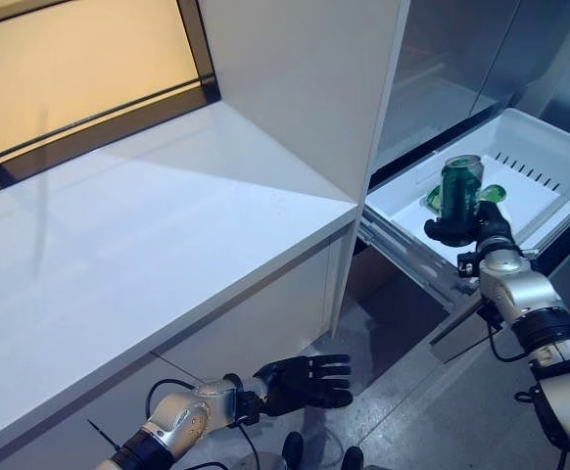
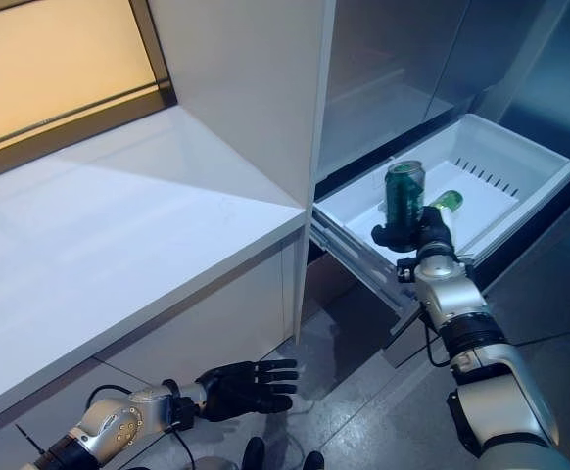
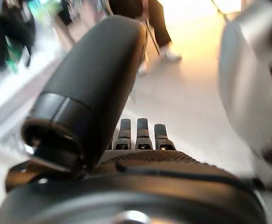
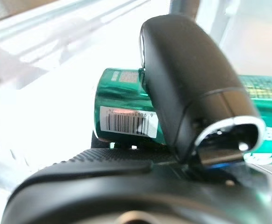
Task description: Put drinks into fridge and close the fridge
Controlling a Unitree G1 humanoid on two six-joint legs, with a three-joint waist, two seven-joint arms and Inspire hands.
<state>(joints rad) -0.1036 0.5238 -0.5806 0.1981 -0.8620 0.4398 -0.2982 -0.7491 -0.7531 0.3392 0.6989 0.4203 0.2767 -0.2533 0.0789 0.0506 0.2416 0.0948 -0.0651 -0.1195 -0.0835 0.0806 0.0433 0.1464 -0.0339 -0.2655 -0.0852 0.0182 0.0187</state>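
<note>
Fingers of right hand clasp green can — over drawer.

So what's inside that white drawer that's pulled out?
Inside the white drawer a green bottle lies behind the green can held upright by the right hand. What's under the hand is hidden.

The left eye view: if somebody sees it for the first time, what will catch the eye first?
First, the green can, held upright by the right hand over the white fridge drawer, which is pulled out to the right. Another green drink lies in the drawer behind it. Then the broad white counter on the left, with the left hand open, low in front of it.
</note>
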